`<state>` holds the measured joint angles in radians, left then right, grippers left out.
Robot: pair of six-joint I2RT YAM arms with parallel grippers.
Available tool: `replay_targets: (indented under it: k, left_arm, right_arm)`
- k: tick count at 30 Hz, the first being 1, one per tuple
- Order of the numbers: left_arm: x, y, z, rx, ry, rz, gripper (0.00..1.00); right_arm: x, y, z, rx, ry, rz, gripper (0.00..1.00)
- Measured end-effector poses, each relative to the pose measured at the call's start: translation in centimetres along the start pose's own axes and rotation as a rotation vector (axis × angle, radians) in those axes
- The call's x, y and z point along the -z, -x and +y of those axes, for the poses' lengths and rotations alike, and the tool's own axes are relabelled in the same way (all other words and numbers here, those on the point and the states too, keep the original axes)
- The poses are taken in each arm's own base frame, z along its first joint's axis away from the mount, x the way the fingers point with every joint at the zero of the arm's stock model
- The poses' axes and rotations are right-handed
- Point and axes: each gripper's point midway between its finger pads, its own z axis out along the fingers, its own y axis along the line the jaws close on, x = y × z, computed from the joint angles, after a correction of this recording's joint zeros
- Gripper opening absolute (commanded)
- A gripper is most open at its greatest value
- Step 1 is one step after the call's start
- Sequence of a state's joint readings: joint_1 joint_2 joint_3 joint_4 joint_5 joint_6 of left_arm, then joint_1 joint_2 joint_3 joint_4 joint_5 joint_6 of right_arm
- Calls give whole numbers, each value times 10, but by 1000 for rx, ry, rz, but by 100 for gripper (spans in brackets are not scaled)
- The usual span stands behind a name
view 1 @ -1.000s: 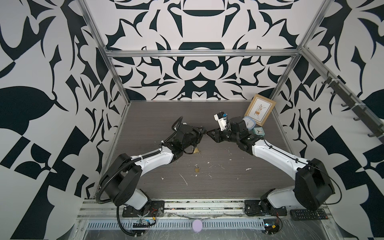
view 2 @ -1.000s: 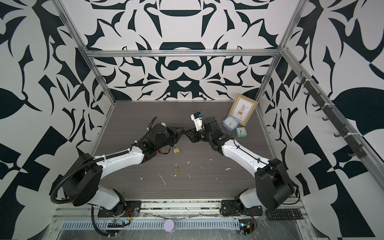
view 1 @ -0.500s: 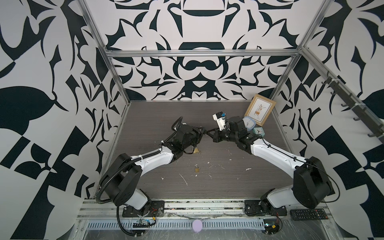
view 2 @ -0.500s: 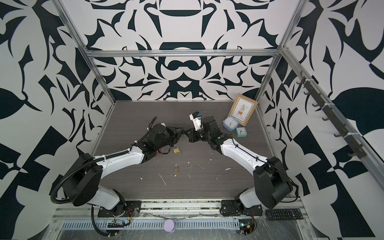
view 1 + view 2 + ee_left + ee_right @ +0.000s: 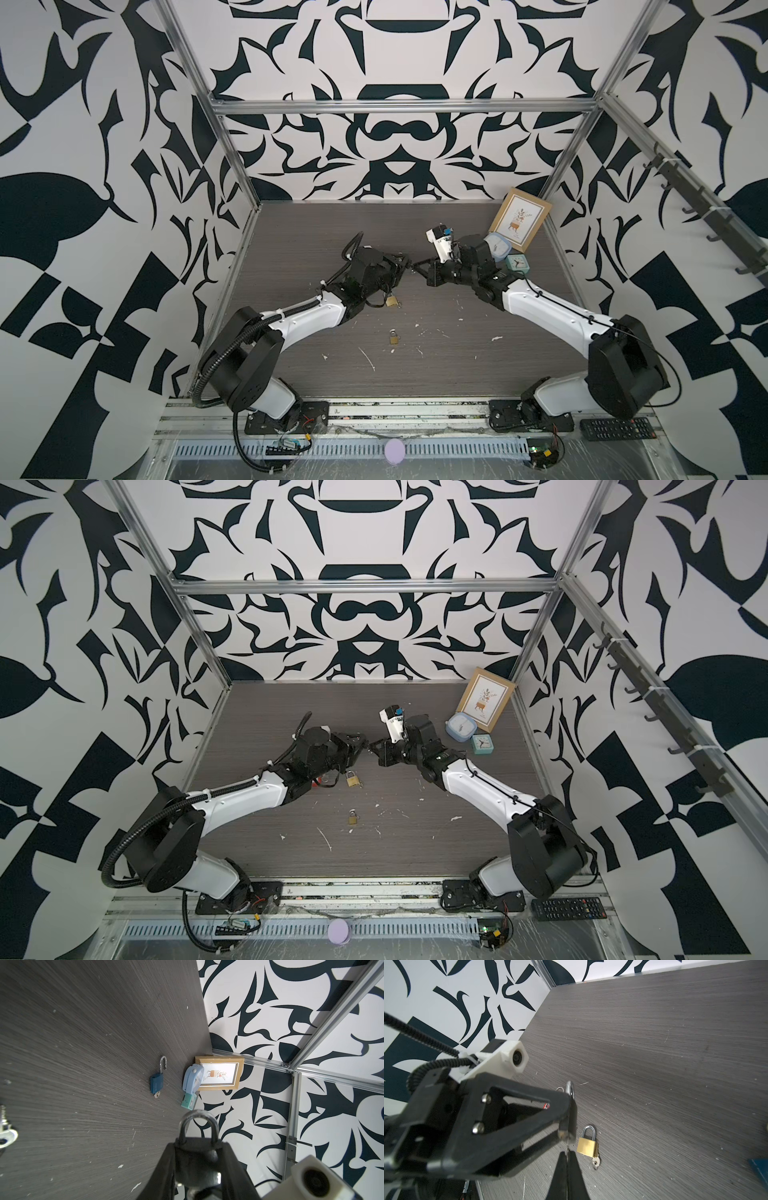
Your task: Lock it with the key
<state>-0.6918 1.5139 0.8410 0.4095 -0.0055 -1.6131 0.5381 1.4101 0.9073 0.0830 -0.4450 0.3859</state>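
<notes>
- the left gripper (image 5: 197,1148) is closed partway around the body of a padlock (image 5: 196,1157). its shackle points out past the fingertips, away from the wrist, and looks pushed home.
- judging by the pose, the left arm acts as a vice: the padlock is held up off the surface (image 5: 457,365) with its keyhole end turned toward the other arm.
- the right gripper (image 5: 567,1155) is pinched fully shut, tip to tip with the left one near the middle of the surface in both top views.
- a thin sliver between its tips looks like the key (image 5: 568,1147), running into the underside of the held padlock. it is too small to confirm how deep it sits.
- a tight pinch suits a flat key, since the next move probably calls for a wrist twist without the blade slipping.
- the risk is misalignment. if the two wrists are not in line, turning could bend the key or pull the padlock askew in its grip.
- a brass padlock (image 5: 586,1146) with its own key in it lies on the surface just below the two grippers, untouched.
- a smaller brass padlock (image 5: 394,337) lies nearer the arm bases.
- a blue padlock (image 5: 156,1084) with its shackle raised lies near the clocks (image 5: 498,246) and the picture frame (image 5: 521,218) in the far corner, well clear of the work.
</notes>
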Motion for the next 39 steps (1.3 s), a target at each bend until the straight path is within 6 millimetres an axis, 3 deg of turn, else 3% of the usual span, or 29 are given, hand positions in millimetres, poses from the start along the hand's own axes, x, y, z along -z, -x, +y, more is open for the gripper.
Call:
replay_targets:
  k: [7,9,12,16,18,20,25,28,30,39]
  left_arm:
    - [16,99,3,-17,15,-225,0]
    - [20,114,6,-74,59,-253,0]
    - [20,116,-2,-219,162,-224,0]
    - [4,113,-43,-486,240,-143,0]
    - [-5,113,-45,-593,288,-99,0]
    - [-14,113,-27,-662,364,-47,0]
    - [-34,109,59,-752,613,122,0]
    - [-41,106,92,-787,704,198,0]
    - [-48,104,101,-811,727,227,0]
    - [-79,100,102,-877,717,263,0]
  right_arm:
    - [28,-52,-7,-36,-23,54,0]
    - [35,-57,-7,-41,-35,48,0]
    - [42,-55,-8,-51,-53,26,0]
    - [42,-51,-11,-74,-76,7,0]
    - [39,-52,-15,-89,-84,12,0]
    - [35,-56,-18,-108,-91,26,0]
    - [24,-63,-27,-145,-109,65,0]
    - [21,-62,-28,-156,-111,67,0]
    - [21,-60,-27,-157,-109,64,0]
    - [13,-58,-29,-165,-111,77,0]
